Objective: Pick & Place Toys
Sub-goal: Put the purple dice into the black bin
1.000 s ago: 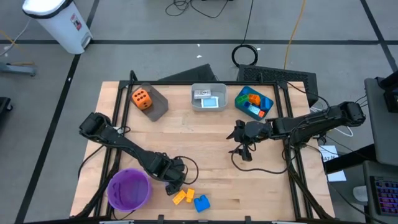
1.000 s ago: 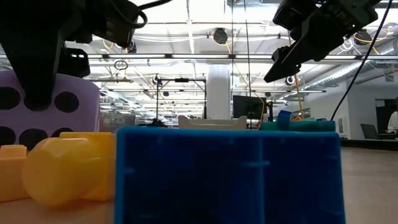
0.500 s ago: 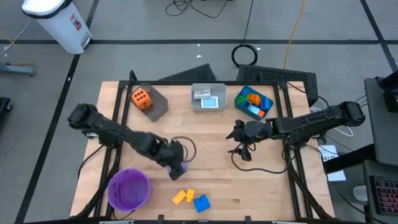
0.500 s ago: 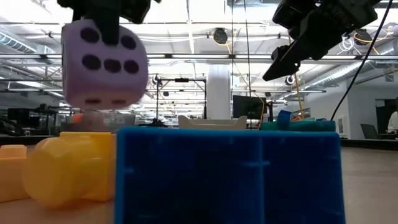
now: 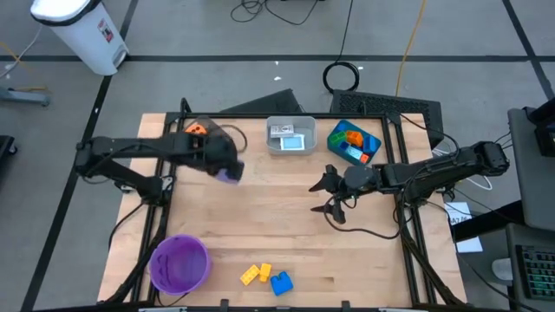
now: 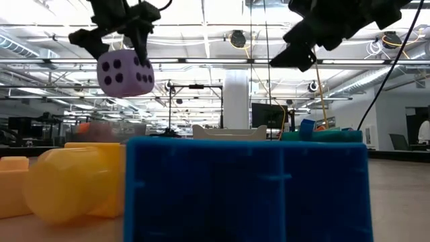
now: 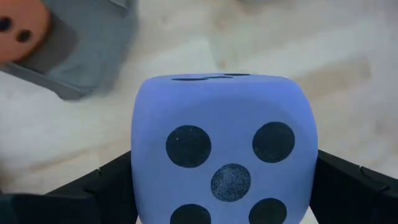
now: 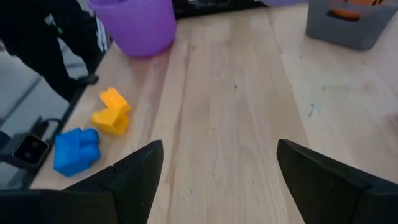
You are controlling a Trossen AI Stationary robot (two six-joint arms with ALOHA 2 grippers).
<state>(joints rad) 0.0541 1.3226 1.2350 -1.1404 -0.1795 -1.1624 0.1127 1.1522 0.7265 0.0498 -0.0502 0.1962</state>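
Arms reached in from both sides of the wooden table (image 5: 286,217). The left gripper (image 5: 227,167) hung above the table near the grey bin (image 5: 217,143), its fingers spread wide and clamped on the purple die (image 5: 229,174), lifted clear of the surface. An orange die (image 5: 196,129) sat in that bin. The right gripper (image 5: 330,193) hovered mid-table, jaws apart and empty. Yellow bricks (image 5: 255,274) and a blue brick (image 5: 281,282) lay by the purple bowl (image 5: 179,263). Beyond stretched a bright hall.

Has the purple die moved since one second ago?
Yes. The left tool carried the purple die from near the purple bowl up toward the grey bin.
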